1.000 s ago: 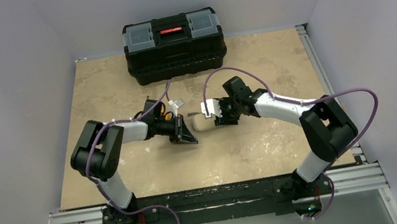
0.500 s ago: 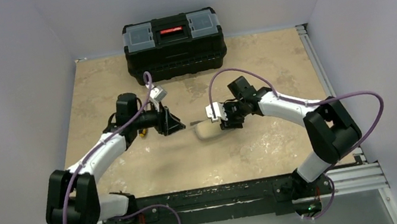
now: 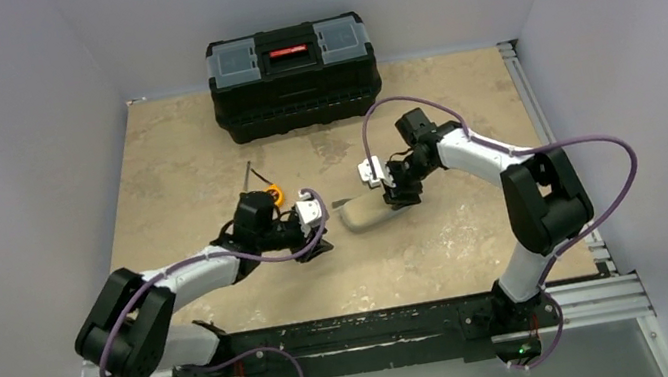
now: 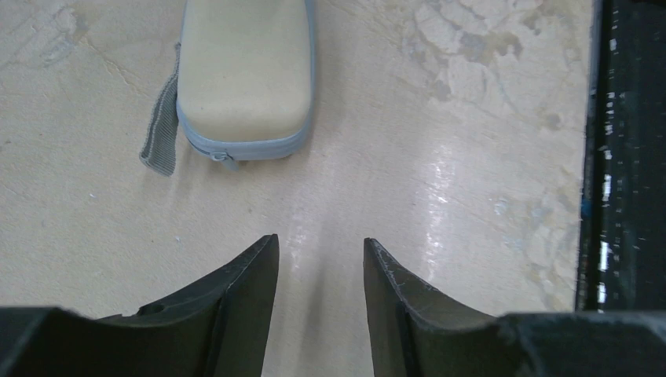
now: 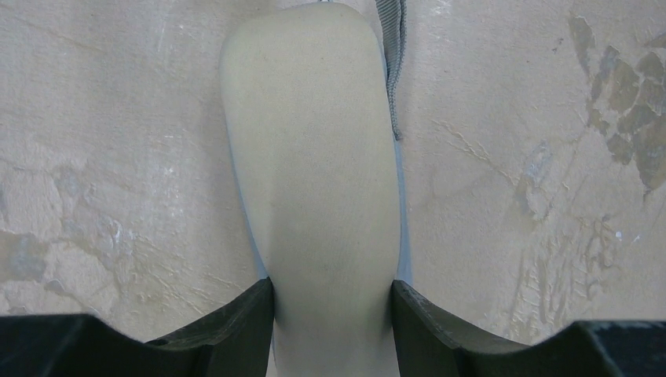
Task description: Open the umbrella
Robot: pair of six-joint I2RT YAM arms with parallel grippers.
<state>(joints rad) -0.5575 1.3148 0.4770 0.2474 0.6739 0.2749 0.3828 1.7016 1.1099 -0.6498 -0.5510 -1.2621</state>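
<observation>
The umbrella's cream-beige sleeve (image 3: 366,213) lies flat on the table, zipped shut with a grey zipper edge and a grey strap (image 4: 161,126). The umbrella itself is hidden inside. My right gripper (image 3: 404,199) is shut on the sleeve's right end. In the right wrist view its fingers press both sides of the sleeve (image 5: 314,157) at the gripper (image 5: 331,287). My left gripper (image 3: 314,245) is open and empty, low over the table, just left of the sleeve's rounded end (image 4: 243,71). In its own view the left gripper (image 4: 320,243) has only bare table between the fingers.
A black toolbox (image 3: 294,75) with a red latch stands at the back of the table. The black mounting rail (image 3: 363,331) runs along the near edge and also shows at the right of the left wrist view (image 4: 620,157).
The left arm pulled back from the sleeve's end, swung out left, then came down low near it again. The right gripper moved right and back; the sleeve now lies flat and lengthwise.
</observation>
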